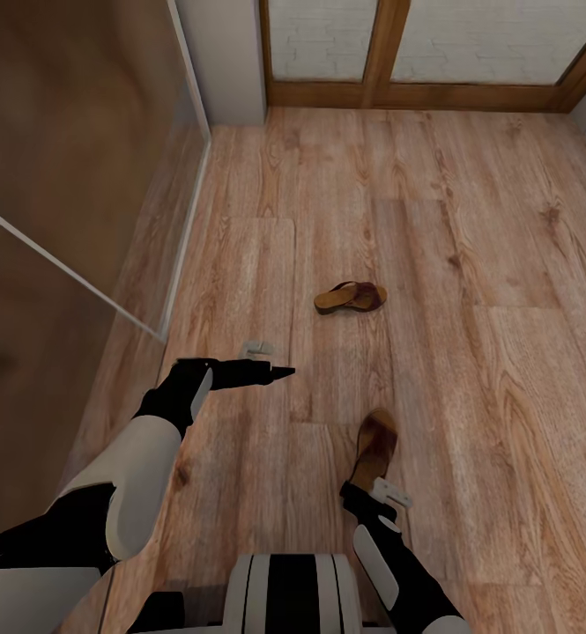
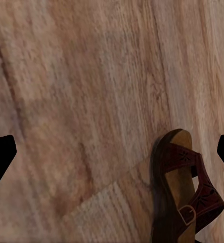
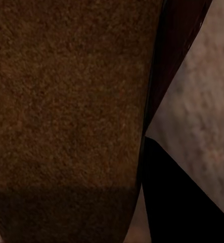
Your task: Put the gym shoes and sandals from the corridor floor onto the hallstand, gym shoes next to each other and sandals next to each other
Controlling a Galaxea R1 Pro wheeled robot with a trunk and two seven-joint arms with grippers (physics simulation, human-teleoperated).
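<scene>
Brown sandal (image 1: 374,447) at right pincer (image 1: 388,493), seemingly gripped.

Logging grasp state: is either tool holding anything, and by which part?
Right tool holds the near sandal by its heel end. Left tool holds nothing.

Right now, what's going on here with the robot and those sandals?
The robot's right gripper holds the near sandal up off the wood-plank floor, its footbed close up in the right wrist view. The left gripper hovers open and empty. The far sandal lies untouched farther ahead.
</scene>
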